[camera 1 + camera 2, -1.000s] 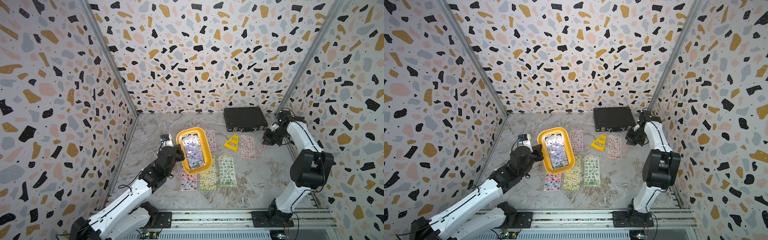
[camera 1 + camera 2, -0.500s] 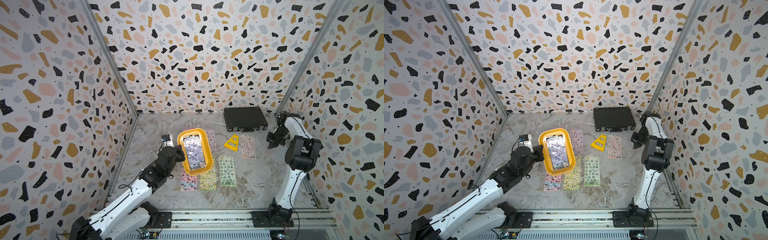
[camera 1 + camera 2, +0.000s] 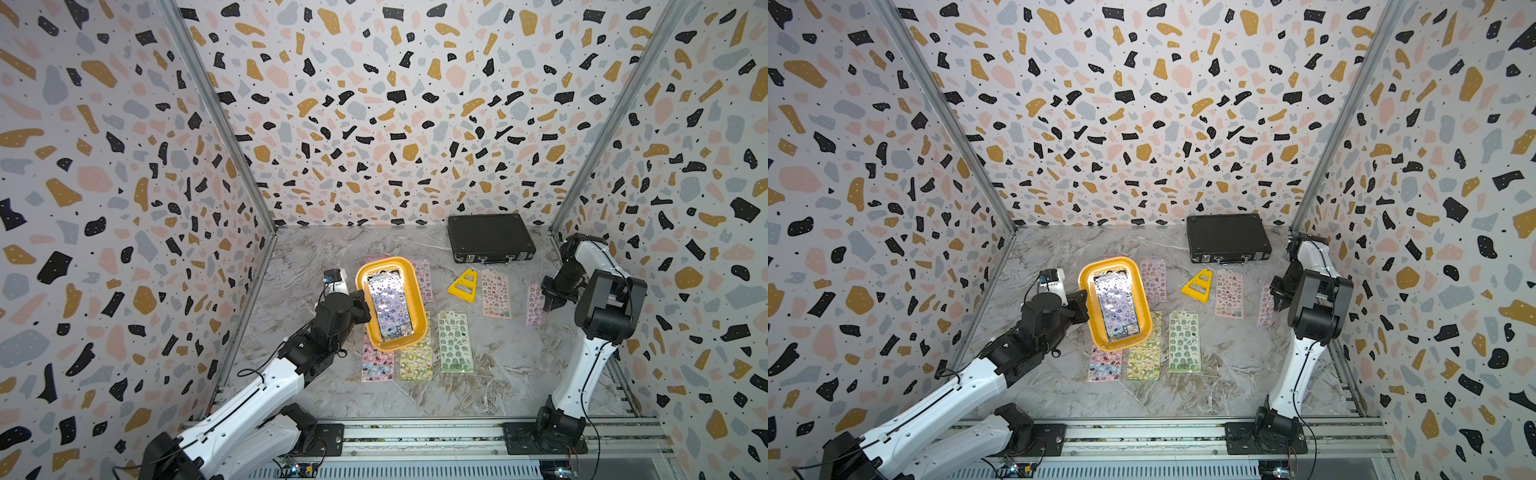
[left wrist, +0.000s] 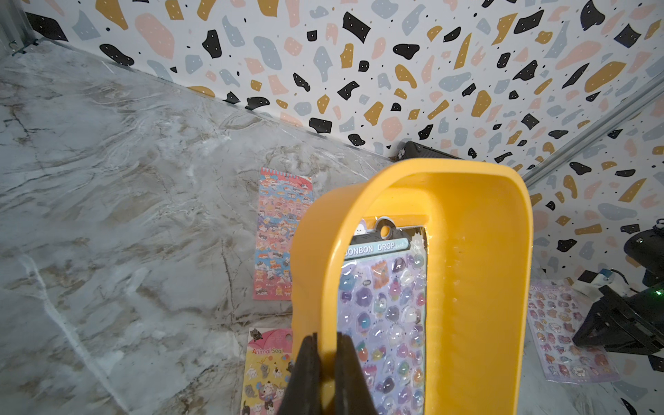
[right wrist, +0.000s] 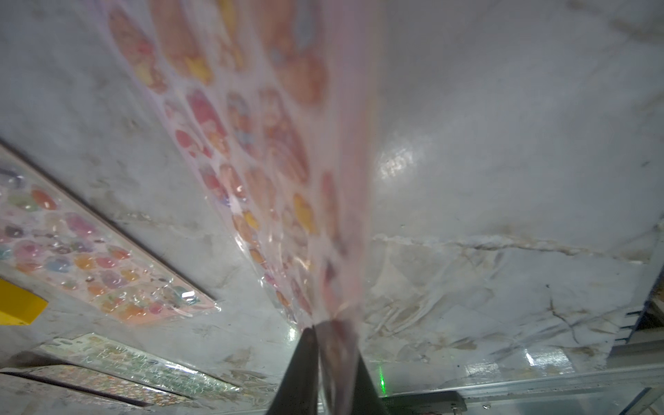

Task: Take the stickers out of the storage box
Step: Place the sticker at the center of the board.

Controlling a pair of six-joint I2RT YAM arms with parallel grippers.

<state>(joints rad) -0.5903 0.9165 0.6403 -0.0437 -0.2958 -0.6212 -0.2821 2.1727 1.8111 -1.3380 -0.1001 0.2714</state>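
Two arms, one marble bench (image 3: 511, 386). Both top views: left hand (image 3: 363, 307) clamped on near rim of storage box (image 3: 384, 262), purple stickers (image 3: 390, 305) lying inside, just past fingertips. Beside and beyond box, more sheets (image 3: 1184, 340) lie flat on bench. Well apart from box, right hand (image 3: 546, 303), pink sheet (image 3: 534, 305) tilted up at its tips. Left wrist view: fingers (image 4: 346, 373) pinch yellow rim, one inside, one outside. Right wrist view: sheet end between fingers (image 5: 305, 359); despite blur, grip holds.
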